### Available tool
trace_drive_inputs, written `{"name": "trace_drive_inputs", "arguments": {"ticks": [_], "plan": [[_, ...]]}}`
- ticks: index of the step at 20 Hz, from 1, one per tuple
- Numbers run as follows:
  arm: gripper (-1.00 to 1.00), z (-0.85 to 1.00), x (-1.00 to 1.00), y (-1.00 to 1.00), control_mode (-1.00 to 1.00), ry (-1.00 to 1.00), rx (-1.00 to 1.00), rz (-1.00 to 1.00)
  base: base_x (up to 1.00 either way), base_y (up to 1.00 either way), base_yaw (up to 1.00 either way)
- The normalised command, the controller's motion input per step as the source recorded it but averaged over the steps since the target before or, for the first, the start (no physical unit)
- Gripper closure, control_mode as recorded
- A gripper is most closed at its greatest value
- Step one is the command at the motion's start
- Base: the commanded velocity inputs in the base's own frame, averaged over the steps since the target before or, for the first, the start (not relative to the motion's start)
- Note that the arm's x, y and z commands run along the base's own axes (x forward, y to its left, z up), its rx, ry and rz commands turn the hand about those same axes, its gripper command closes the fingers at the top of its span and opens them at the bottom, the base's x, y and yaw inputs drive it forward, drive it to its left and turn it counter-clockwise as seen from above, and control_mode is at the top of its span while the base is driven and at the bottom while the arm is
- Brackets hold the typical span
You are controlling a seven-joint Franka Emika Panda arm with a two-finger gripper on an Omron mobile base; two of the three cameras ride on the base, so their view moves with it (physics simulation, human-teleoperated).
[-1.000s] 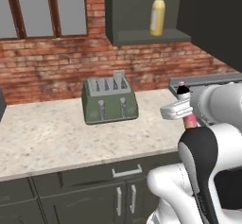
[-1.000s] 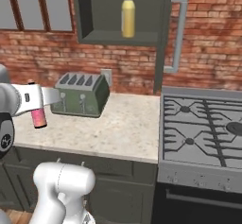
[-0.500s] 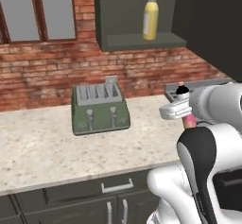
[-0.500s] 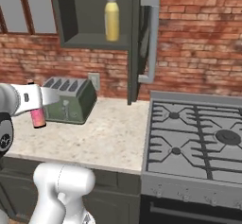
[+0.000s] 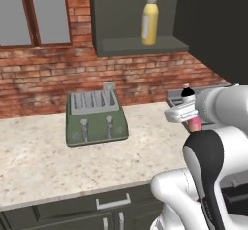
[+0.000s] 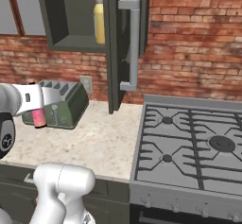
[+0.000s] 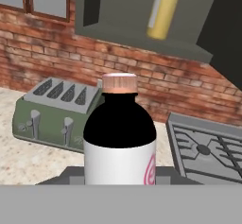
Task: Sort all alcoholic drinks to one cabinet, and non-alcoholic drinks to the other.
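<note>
I hold the pink bottle (image 5: 194, 123) in my pincer (image 5: 186, 112), jaws closed on its body; it stands upright, pale pink cap up, well clear of the table (image 5: 38, 166) and out in front of the stove (image 6: 189, 142); in the hand view its dark shoulder and pale label sit right before the lens.

The yellow bottle (image 5: 149, 19) stands on the shelf of the open cabinet (image 5: 140, 44), toward its right half; that makes this the soft-drink cabinet, as I judge it, and the pink one belongs beside it; the door (image 6: 120, 43) with its bar handle (image 6: 132, 43) swings out on the right, edge-on toward me in the right base view.

To do this step well, I think I must first lift until the bottle's foot is above the shelf lip, then go in level; rising too late would knock the base against the lip. I would aim for the bare left part of the shelf, well apart from the yellow bottle, so that neither my jaws nor the cap clip it; I would also come in left of the door, since its edge and handle stand close to my line. The toaster (image 5: 96, 117) sits below the cabinet, so I should not dip on the way; keep the bottle upright, set its foot flat on the shelf, and only then let go.
</note>
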Motion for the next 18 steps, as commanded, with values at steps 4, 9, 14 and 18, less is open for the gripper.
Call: {"name": "trace_drive_inputs", "arguments": {"ticks": [4, 9, 14, 18], "plan": [[1.00, 0.00, 0.00, 0.00, 1.00, 0.00, 0.00, 0.00, 0.89, 0.06, 0.00], [1.00, 0.00, 0.00, 0.00, 1.00, 0.00, 0.00, 0.00, 1.00, 0.00, 0.00], [1.00, 0.00, 0.00, 0.00, 1.00, 0.00, 0.00, 0.00, 0.98, 0.06, 0.00], [1.00, 0.41, 0.37, 0.00, -1.00, 0.03, 0.15, 0.00, 0.19, 0.01, 0.00]]}}
